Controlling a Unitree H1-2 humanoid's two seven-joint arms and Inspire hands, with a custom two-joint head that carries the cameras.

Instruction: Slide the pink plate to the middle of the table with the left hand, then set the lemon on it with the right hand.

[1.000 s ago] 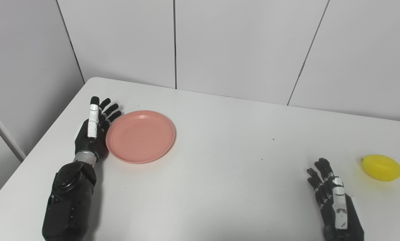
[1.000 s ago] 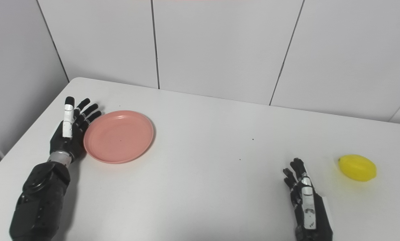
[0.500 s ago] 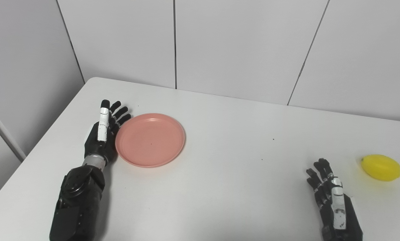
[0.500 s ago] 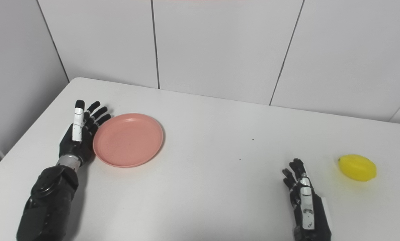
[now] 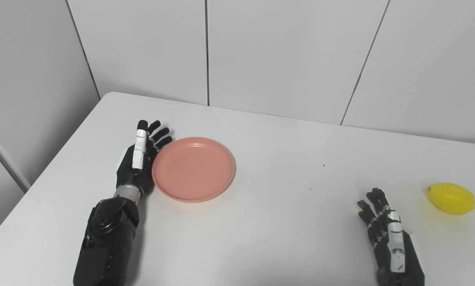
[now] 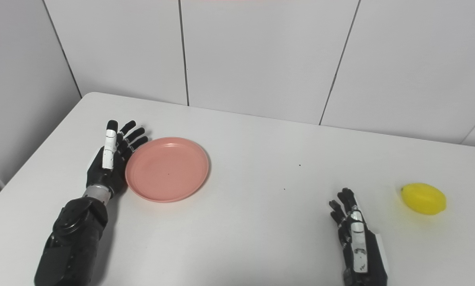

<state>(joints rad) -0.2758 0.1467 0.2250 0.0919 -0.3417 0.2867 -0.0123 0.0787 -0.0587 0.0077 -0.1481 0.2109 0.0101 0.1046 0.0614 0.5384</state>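
Observation:
A round pink plate (image 5: 194, 169) lies flat on the white table (image 5: 277, 222), left of its middle. My left hand (image 5: 139, 159) stands on edge with its palm against the plate's left rim, fingers stretched out and apart, holding nothing. The yellow lemon (image 5: 452, 198) rests near the table's right side. My right hand (image 5: 388, 238) lies near the front edge, left of the lemon and apart from it, fingers spread and empty.
The table's left edge (image 5: 43, 174) runs to the left of my left arm. Grey wall panels (image 5: 261, 51) rise just past the table's far edge. A few small dark specks (image 5: 324, 165) dot the tabletop right of the plate.
My left hand has moved right, pushing the pink plate along the table toward the middle. The right hand has drifted slightly left. The lemon has not moved.

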